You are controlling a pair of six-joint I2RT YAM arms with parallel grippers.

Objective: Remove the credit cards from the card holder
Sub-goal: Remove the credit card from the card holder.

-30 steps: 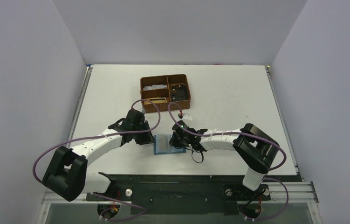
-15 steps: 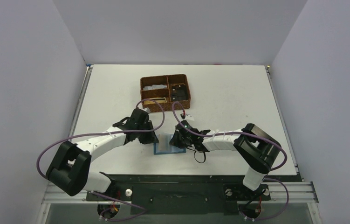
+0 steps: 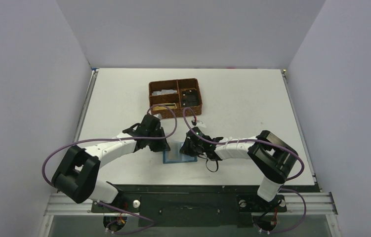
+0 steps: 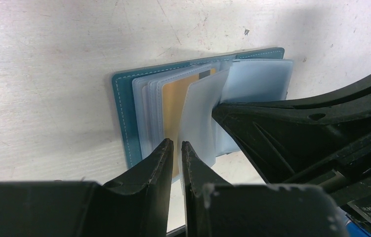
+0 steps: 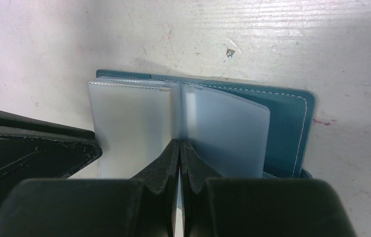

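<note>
Table point(image 3: 252, 98): white and scuffed; we see both arms bent in toward its middle, wrists close together.
Left gripper point(image 4: 175, 147): we see its jaws nearly pressed together with only a thin slit between them, tips at the edge of the card holder point(image 4: 123, 118). We cannot tell whether they nip a sleeve, a card or nothing.
Card holder: we find it lying open on the table between the two grippers, teal cover down, inner pages fanned upward.
Credit card point(image 4: 173, 103): tan-gold, tucked among the fanned pages just beyond the left gripper's tips. We see its face, while its near end is hidden behind the fingers.
Clear sleeves point(image 4: 199, 121): frosted plastic; one curls up beside the gold card, and others lie flatter toward the right gripper.
Basket point(image 3: 173, 81): brown woven, three compartments, standing behind the holder and apart from it; we cannot make out its contents.
Right gripper point(image 5: 180, 144): we see its jaws pressed fully together, tips at the fold where the sleeves meet in the holder's middle.
</note>
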